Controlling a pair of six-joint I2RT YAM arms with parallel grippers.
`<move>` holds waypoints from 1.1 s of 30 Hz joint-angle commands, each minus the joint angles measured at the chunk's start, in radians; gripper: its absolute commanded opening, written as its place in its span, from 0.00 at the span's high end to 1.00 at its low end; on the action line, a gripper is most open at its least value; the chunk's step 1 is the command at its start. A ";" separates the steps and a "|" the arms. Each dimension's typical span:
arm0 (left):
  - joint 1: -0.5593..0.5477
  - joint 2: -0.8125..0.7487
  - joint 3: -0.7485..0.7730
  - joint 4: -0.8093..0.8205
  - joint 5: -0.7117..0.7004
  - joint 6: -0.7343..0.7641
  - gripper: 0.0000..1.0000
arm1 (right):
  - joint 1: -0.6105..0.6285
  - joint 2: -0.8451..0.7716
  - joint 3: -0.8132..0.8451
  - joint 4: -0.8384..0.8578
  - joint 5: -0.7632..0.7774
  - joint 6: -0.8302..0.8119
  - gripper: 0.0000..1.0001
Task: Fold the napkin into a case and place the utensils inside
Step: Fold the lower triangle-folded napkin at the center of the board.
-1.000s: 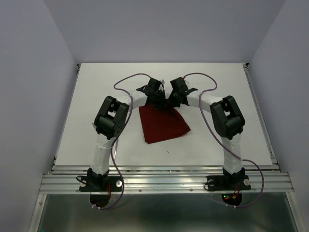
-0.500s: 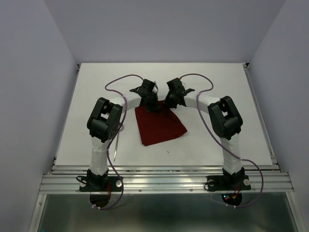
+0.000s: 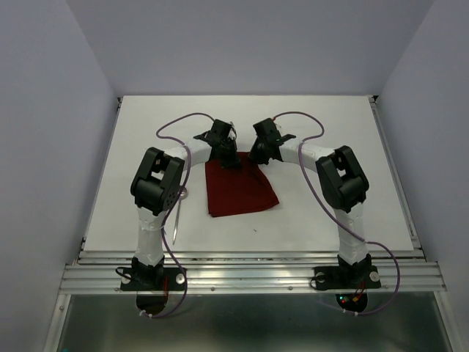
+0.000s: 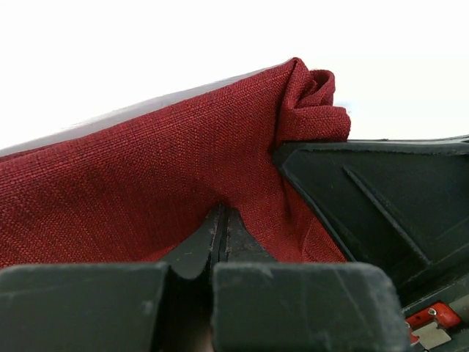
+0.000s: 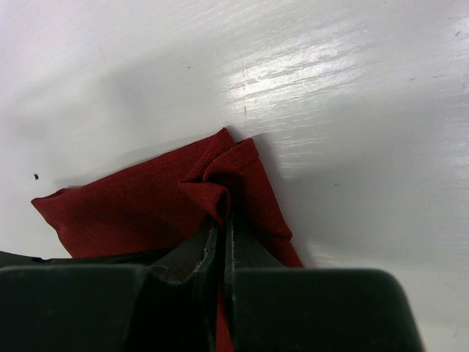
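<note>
The left fingers point(image 4: 192, 257) and right fingers point(image 5: 187, 257) pinch the dark red cloth napkin point(image 3: 240, 192). A slim silver utensil point(image 3: 176, 222) lies nearby.

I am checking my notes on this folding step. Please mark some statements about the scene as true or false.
1. The left gripper and the right gripper both have their jaws shut on the napkin. True.
2. The napkin is dark red. True.
3. The napkin is already a narrow strip. False: it lies broad, roughly square.
4. A spoon lies on the napkin. False: no cutlery is on it.
5. The grippers hold the napkin's near edge. False: they hold its far edge.
</note>
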 commanded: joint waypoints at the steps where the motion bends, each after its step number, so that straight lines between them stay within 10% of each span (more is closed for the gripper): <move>1: -0.001 0.043 -0.036 -0.012 -0.012 0.007 1.00 | 0.008 -0.055 0.043 -0.029 0.010 -0.002 0.99; 33: -0.009 0.037 -0.035 0.002 0.007 0.008 1.00 | 0.056 0.098 0.190 -0.083 0.060 0.033 0.99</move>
